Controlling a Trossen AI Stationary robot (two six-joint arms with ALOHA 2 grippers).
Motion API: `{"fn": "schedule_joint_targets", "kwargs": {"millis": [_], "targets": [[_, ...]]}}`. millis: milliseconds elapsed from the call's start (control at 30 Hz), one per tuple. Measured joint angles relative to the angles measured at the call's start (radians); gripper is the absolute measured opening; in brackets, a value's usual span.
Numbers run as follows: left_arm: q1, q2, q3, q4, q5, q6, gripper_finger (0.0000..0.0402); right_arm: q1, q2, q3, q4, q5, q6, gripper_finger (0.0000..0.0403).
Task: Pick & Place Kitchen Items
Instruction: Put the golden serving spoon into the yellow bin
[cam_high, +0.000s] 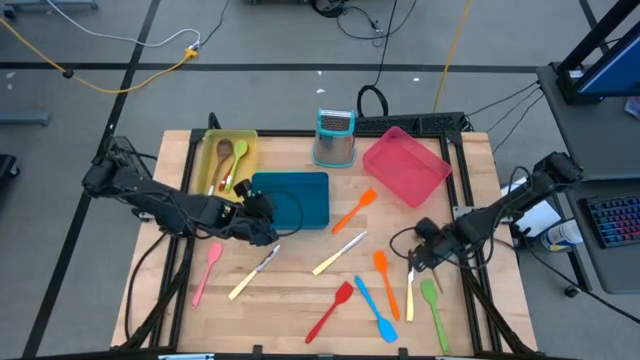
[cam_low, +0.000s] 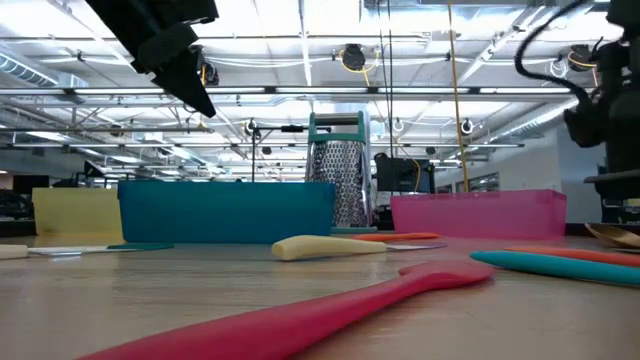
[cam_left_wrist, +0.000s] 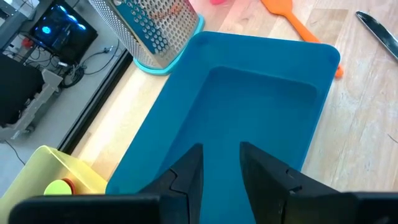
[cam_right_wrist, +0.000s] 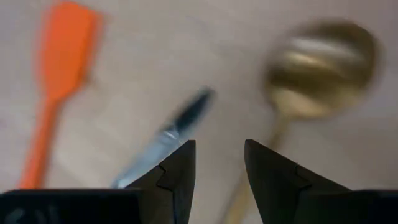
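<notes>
My left end effector (cam_high: 262, 212) hangs over the near edge of the blue tray (cam_high: 305, 190), its fingers (cam_left_wrist: 189, 171) partly apart with nothing between them; the tray's inside shows bare. My right end effector (cam_high: 418, 262) sits low over the table (cam_high: 290, 300) on its right side, fingers (cam_right_wrist: 177, 165) partly apart and holding nothing, just above a knife (cam_right_wrist: 165, 137) and a gold metal spoon (cam_right_wrist: 317, 62), with an orange spatula (cam_right_wrist: 59, 56) beside the knife. The kitchen items lie as follows. The yellow tray (cam_high: 248, 140) at the far left holds a green spoon (cam_high: 240, 152), a wooden spoon (cam_high: 225, 153) and a red-topped item I cannot identify. On the open table: a pink spatula (cam_high: 208, 268) at the left, a cream-handled knife (cam_high: 252, 274) beside it, a second cream-handled knife (cam_high: 338, 254) at centre, an orange spatula (cam_high: 354, 211) between the blue tray and the pink tray (cam_high: 405, 165), a red spatula (cam_high: 332, 310) and a blue spatula (cam_high: 375, 309) near the front edge, another orange spatula (cam_high: 385, 280) and a green spatula (cam_high: 433, 305) at the right. The metal grater (cam_high: 335, 137) stands upright behind the blue tray.
</notes>
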Motion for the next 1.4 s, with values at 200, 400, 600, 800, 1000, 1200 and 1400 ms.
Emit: {"fn": "schedule_joint_targets", "kwargs": {"millis": [200,400,600,800,1000,1200,1400], "targets": [[0.0,0.0,0.0,0.0,0.0,-0.004,0.0108,0.0,0.005,0.0,-0.117,-0.018,0.078,0.013],[0.0,0.0,0.0,0.0,0.0,-0.023,0.0108,-0.001,0.03,-0.042,-0.026,-0.02,0.094,0.013],[0.0,0.0,0.0,0.0,0.0,-0.025,0.0108,-0.001,0.046,-0.107,0.052,-0.018,0.044,0.013],[0.0,-0.001,0.0,0.013,0.0,-0.026,0.0108,-0.001,0.046,-0.135,0.008,-0.001,0.095,0.013],[0.0,-0.001,0.0,0.035,0.001,-0.004,0.0108,0.0,0.046,-0.187,0.055,0.039,0.071,0.0119],[0.0,-0.001,0.0,0.037,0.001,0.0,0.0108,-0.001,0.046,-0.188,0.059,0.051,0.046,0.0027],[0.0,-0.001,0.0,0.038,0.001,0.0,0.0108,-0.002,0.023,-0.147,0.069,0.051,0.01,0.0016]]}}
